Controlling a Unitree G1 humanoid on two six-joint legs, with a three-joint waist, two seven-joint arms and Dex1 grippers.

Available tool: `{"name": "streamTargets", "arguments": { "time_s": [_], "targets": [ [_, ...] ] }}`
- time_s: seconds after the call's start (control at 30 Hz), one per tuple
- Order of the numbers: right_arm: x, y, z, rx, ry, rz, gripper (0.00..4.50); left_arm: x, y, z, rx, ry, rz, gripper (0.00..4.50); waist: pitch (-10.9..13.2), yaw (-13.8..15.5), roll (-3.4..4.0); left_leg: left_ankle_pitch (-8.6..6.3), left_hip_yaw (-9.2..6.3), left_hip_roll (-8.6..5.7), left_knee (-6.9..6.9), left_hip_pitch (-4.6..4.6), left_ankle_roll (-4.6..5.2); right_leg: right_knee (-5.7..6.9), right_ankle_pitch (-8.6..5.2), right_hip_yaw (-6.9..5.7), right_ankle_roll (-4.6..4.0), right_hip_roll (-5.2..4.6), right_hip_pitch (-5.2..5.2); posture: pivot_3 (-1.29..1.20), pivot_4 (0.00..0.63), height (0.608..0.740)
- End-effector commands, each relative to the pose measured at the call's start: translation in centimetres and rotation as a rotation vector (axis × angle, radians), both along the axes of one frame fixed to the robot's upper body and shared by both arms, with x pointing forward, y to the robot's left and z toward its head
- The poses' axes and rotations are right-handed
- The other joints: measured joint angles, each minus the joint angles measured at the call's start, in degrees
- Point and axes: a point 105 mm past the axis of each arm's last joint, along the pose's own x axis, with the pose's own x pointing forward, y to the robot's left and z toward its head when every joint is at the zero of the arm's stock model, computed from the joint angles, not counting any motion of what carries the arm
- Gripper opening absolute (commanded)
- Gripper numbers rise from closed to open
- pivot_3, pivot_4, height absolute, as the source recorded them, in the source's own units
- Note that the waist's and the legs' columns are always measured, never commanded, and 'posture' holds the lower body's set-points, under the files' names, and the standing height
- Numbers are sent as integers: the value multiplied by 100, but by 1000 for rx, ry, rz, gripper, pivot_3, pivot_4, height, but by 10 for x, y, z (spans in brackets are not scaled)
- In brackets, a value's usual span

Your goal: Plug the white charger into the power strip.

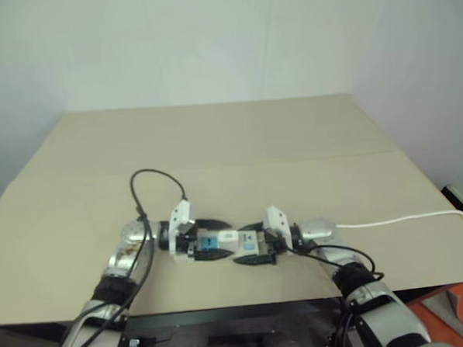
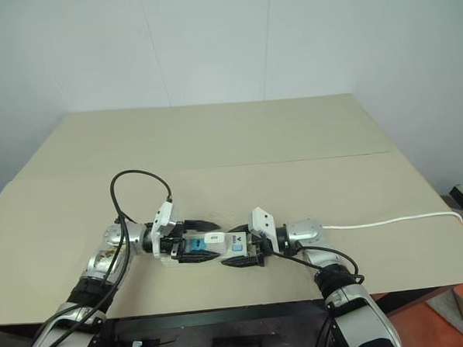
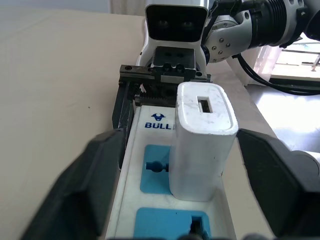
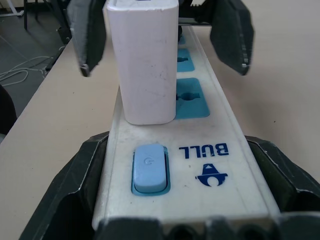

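Right wrist view: we see matte boxy white charger (image 4: 144, 62) seated upright in glossy power strip (image 4: 200, 165).
Left gripper (image 3: 192, 192): spread wide, clear of charger.
Right gripper (image 4: 182, 187): clamps strip's switch end.

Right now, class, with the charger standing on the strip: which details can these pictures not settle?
- Prongs of the white charger: hidden beneath its own body in both wrist views, so full seating cannot be confirmed.
- The nearest socket of the power strip: cut off by the left wrist view's edge.
- Where the thin white cord ends: it leaves the table's edge in the head views.
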Motion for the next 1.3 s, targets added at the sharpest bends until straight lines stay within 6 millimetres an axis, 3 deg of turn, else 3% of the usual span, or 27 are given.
{"name": "streamTargets", "arguments": {
  "time_s": [0.03,0.1,0.17,0.2,0.3,0.43,0.53,0.73,1.03,1.3],
  "targets": [
    [-1,1,0,-12,-4,12,3435,7,11,37,-20,-121,44,4476,3,-2,-2,0,0,0,0,-5,0,-2,0,0,0,0,-4,0,150,740],
    [-1,1,-1,-10,12,12,3435,-3,22,63,-11,-150,-32,4476,10,-6,-12,0,-2,1,-2,-12,0,-4,0,-2,0,0,-11,0,150,740],
    [-1,0,-1,-9,20,6,4144,-13,37,85,0,-174,-79,4500,12,-11,-13,0,-2,2,-4,-25,0,-4,1,-2,0,1,-25,0,150,740],
    [-2,-1,-2,-13,20,10,4399,-15,44,93,6,-195,-76,4500,12,-9,-12,0,-1,3,-6,-29,0,-4,1,-2,0,1,-29,0,150,740],
    [-2,-3,-1,-10,13,3,4456,-22,59,105,33,-218,-69,4500,13,1,-11,0,1,3,-10,-30,0,-13,0,-2,0,-2,-29,0,150,740],
    [-2,-8,6,-13,-23,2,4456,-19,78,108,85,-245,3,4500,16,14,-12,0,2,3,-9,-30,0,-14,0,-3,0,-2,-29,0,150,740],
    [-1,-26,20,-19,-82,-30,4456,-17,93,109,122,-253,58,4500,25,40,-11,0,-1,3,-9,-42,0,-13,0,-6,-1,-2,-42,0,150,740],
    [-11,-85,57,-48,-149,-159,4456,-26,117,102,164,-215,137,4500,35,89,-5,-2,4,2,-10,-100,2,-20,-1,-6,-1,-8,-94,0,150,740],
    [-37,-157,90,-96,-186,-363,4456,-44,148,90,204,-148,288,4500,46,137,-3,-6,12,4,-16,-98,8,-31,-4,-5,-3,-10,-96,0,150,740],
    [-53,-171,101,-106,-180,-407,4456,-60,148,88,182,-125,359,4500,47,176,-4,-7,19,5,-14,-92,7,-40,-2,-3,1,-17,-88,0,150,740]
  ]
}}
